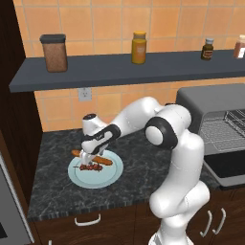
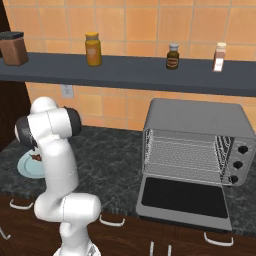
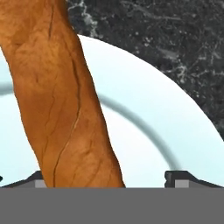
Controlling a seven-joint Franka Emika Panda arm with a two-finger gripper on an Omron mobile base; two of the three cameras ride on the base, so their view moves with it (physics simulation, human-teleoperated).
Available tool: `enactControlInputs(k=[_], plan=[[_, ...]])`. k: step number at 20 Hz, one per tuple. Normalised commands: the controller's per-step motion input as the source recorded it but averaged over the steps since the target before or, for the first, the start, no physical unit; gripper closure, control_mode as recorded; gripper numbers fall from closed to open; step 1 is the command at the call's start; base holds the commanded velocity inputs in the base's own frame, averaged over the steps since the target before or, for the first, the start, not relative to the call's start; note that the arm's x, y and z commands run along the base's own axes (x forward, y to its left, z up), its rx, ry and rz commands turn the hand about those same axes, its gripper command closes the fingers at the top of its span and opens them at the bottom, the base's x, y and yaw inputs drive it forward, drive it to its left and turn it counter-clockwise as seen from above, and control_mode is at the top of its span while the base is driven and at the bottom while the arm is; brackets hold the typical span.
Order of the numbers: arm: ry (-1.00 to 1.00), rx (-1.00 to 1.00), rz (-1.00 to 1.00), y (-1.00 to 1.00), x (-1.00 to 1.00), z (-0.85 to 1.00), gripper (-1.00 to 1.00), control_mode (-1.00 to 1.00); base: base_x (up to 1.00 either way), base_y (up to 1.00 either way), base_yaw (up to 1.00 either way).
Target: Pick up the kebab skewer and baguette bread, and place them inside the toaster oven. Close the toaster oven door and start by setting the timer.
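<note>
Hovering low over the pale round plate (image 1: 107, 178) on the speckled dark stone bench (image 1: 52, 191), the pincer (image 1: 87, 161) stands open astride the cracked, crusty baguette (image 1: 101, 160). Chunky dark skewer (image 1: 91, 168) lies just beside it. Boxy grey oven (image 2: 200, 120) stands well apart, glass door (image 2: 182, 197) folded down flat.

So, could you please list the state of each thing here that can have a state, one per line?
Boxy grey metal toaster oven: empty, wire rack bare.
Dark glass toaster oven door: open, folded down flat.
Long orange-brown baguette bread: lying on the plate.
Dark red-brown kebab skewer: lying on the plate, beside the baguette.
Pale blue round plate: resting on the counter.
Two-finger gripper: low over the plate, open.
</note>
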Motion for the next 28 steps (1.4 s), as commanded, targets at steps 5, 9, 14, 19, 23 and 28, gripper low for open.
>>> enactControlInputs(k=[5, 9, 14, 19, 23, 28], plan=[[0.0, 0.0, 0.0, 0.0, 0.0, 0.0, 1.0, -1.0, 0.0, 0.0, 0.0], [-0.04, 0.0, 0.0, -0.28, -0.21, 0.18, 1.0, -1.0, 0.0, 0.0, 0.0], [-0.17, -0.06, 0.1, -0.54, -0.78, 0.65, 1.0, -1.0, 0.0, 0.0, 0.0], [-0.13, -0.05, 0.2, -0.98, -1.0, 0.59, 1.0, -1.0, 0.0, 0.0, 0.0], [-0.09, -0.04, 0.24, -1.0, -1.0, 0.61, 1.0, -1.0, 0.0, 0.0, 0.0], [-0.06, -0.03, 0.26, -1.0, -1.0, 0.73, 1.0, -1.0, 0.0, 0.0, 0.0]])
